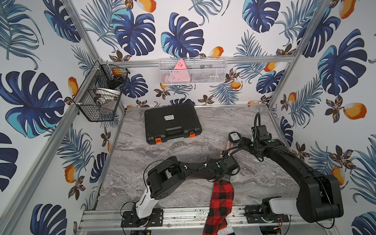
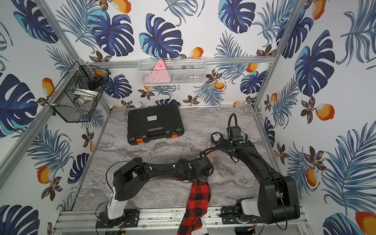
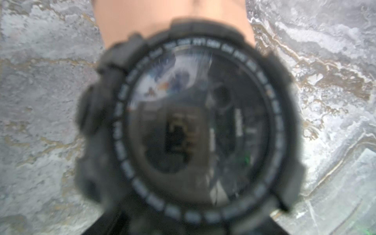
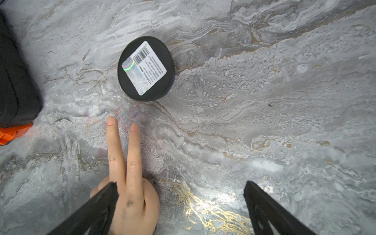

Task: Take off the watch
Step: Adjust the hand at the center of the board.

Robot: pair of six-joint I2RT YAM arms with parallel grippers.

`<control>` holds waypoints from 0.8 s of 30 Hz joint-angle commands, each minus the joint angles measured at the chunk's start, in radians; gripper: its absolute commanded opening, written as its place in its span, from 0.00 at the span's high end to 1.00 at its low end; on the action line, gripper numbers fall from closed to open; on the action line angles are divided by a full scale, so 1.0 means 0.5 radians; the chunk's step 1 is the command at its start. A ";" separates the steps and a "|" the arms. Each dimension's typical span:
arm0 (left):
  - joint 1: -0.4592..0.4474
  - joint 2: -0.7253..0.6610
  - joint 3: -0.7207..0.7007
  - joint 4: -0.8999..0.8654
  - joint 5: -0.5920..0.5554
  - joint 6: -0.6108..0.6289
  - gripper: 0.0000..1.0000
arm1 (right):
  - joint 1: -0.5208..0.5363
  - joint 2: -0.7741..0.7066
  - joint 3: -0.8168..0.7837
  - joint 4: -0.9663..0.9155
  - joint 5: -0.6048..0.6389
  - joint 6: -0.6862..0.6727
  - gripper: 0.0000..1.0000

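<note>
The watch (image 3: 195, 126) is black with a round dark face and fills the left wrist view, blurred, strapped on the peach mannequin wrist (image 3: 162, 22). In both top views it is hidden under my left arm's wrist. My left gripper (image 1: 226, 175) hangs tilted over it, and its jaws cannot be made out. My right gripper (image 4: 181, 189) is open beside the mannequin hand (image 4: 130, 203). One of its black fingers (image 4: 101, 203) overlaps that hand's edge, and nothing lies between the two. Two of the hand's fingers stretch toward a black puck.
The black puck with a white label (image 4: 146, 68) lies just past the hand. A black tool case (image 1: 172, 122) sits at the back. Red and black plaid cloth (image 1: 220, 203) trails over the front rail. A black wire basket (image 1: 100, 93) and a white one (image 1: 193, 71) hang on the walls.
</note>
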 commanded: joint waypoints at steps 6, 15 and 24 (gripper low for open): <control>0.002 -0.264 -0.349 0.450 0.104 -0.001 0.51 | 0.012 -0.044 0.014 -0.058 -0.212 0.125 0.00; 0.035 -0.541 -0.621 0.795 0.269 -0.034 0.65 | 0.013 -0.228 -0.090 0.122 -0.713 0.296 0.00; 0.089 -0.704 -0.734 0.921 0.402 -0.085 0.68 | 0.084 -0.362 -0.400 0.702 -1.259 0.585 0.00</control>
